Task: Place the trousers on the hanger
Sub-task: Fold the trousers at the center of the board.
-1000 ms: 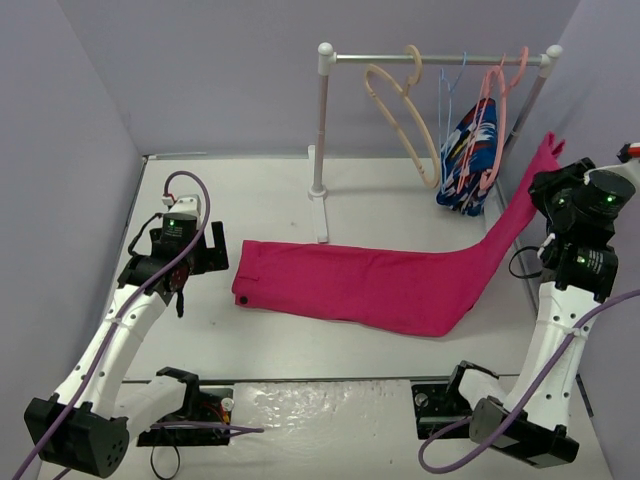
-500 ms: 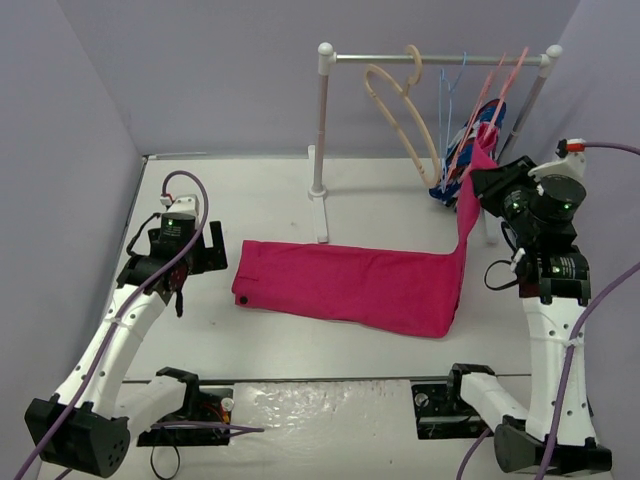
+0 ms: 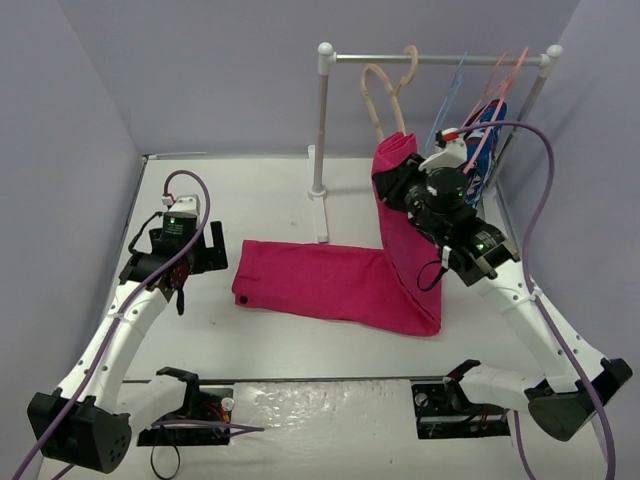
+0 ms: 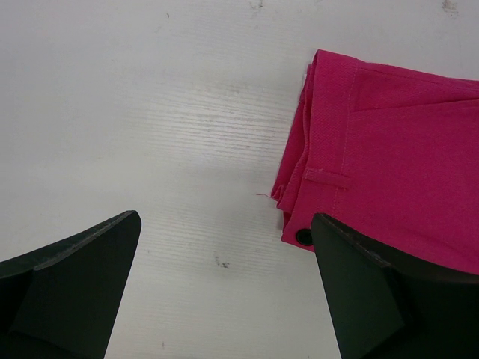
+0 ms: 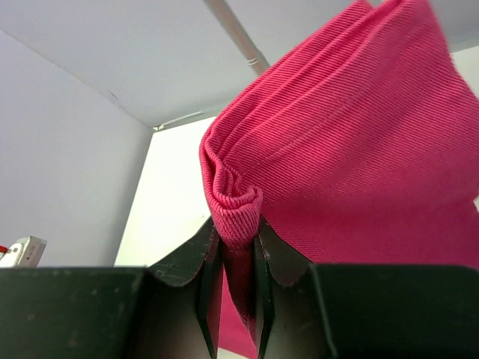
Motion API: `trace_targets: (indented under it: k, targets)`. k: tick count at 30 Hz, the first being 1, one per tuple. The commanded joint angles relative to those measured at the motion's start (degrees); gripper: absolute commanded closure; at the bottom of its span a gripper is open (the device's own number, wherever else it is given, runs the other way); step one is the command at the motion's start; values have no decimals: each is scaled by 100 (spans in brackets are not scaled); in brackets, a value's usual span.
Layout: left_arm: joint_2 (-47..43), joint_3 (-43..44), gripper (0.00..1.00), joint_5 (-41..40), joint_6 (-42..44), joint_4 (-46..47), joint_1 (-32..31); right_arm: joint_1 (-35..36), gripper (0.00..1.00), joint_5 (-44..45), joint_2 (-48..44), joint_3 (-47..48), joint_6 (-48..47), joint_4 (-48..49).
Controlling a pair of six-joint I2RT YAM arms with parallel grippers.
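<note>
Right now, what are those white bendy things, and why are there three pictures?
They are two robot arms bolted to a white table. One picture looks down from above. The other two come from little cameras on each wrist. Pink trousers lie on the table. The right hand pinches one end of them and lifts it up near the beige hanger that hangs on the rail. The left hand is open, hovering by the waistband end, holding nothing.

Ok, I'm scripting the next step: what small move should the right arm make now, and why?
Probably ease the raised end toward the hanger: the right fingers pinch the trousers by a folded end close beside it, and nothing hangs over it yet.
</note>
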Motion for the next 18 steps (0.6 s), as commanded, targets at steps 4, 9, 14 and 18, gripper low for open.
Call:
trace_targets:
  k: [4, 9, 14, 18]
  targets:
    - [46, 99, 3, -148, 39, 85, 62, 992, 100, 1407, 665, 16, -227, 1670]
    - [72, 108, 3, -167, 32, 73, 62, 1352, 100, 1488, 1093, -156, -364, 2075]
    - [90, 108, 3, -165, 22, 59, 71, 1673, 100, 1586, 1419, -406, -532, 2355]
    - [117, 117, 3, -156, 30, 51, 81, 1809, 100, 1440, 1678, -624, -544, 2472]
